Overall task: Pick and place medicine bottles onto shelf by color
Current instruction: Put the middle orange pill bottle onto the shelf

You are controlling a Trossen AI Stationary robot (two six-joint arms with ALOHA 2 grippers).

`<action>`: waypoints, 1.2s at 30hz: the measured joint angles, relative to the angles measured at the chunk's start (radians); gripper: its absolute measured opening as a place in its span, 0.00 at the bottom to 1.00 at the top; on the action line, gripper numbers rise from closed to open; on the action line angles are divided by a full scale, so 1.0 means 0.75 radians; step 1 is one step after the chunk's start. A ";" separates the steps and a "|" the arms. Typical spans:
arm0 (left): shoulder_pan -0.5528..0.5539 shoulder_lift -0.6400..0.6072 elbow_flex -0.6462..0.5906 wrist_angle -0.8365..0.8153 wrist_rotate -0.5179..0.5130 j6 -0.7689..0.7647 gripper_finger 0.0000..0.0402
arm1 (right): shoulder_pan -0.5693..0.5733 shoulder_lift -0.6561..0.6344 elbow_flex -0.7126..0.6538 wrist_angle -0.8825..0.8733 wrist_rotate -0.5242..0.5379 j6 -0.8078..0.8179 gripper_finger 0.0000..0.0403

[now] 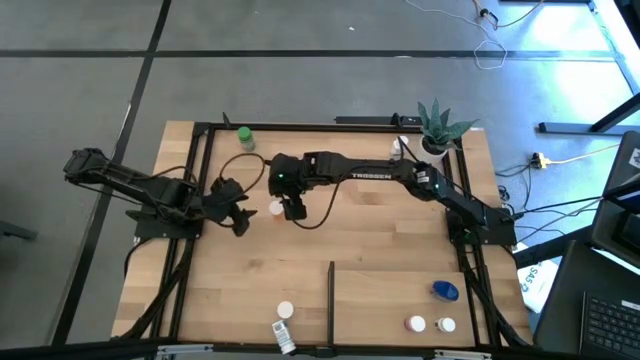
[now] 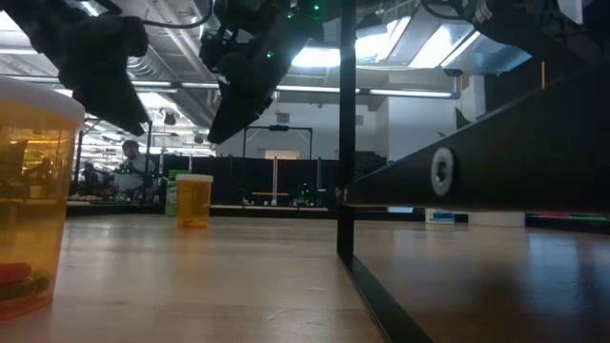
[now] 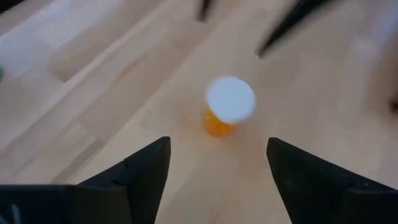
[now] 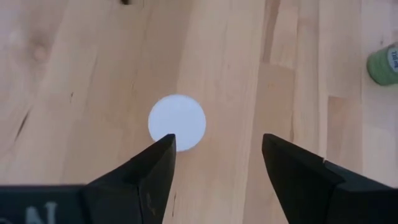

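An orange medicine bottle with a white cap [image 1: 277, 208] stands upright on its base at the middle of the table, between my two grippers. My left gripper [image 3: 217, 146] is open, hangs to the bottle's left [image 1: 240, 215] and points at it [image 3: 229, 107]. My right gripper [image 4: 217, 142] is open and hangs above the table just right of the bottle [image 1: 293, 210], whose cap [image 4: 177, 122] shows beside one fingertip. In the low view both grippers are well above the bottle [image 2: 193, 200]. A green bottle [image 1: 245, 137] stands at the far left. The shelf [image 1: 390, 300] is the separate board at the near right, right of the black bar.
A black divider bar [image 1: 331, 295] splits the near area. A white-capped bottle [image 1: 286, 311] and a lying bottle [image 1: 283, 335] sit left of it; a blue bottle [image 1: 445, 290] and two white-capped ones [image 1: 416, 323] sit right of it. A potted plant [image 1: 437, 125] stands at the far right.
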 joint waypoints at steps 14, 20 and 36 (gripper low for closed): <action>0.000 -0.011 0.000 -0.016 0.194 0.380 0.65 | 0.002 -0.001 0.000 -0.012 -0.005 0.010 0.60; 0.000 -0.011 0.000 -0.015 0.194 0.380 0.65 | 0.002 -0.001 0.000 0.002 -0.005 0.010 0.60; 0.000 -0.011 0.000 -0.014 0.195 0.380 0.65 | 0.002 -0.001 0.000 0.002 -0.008 0.010 0.60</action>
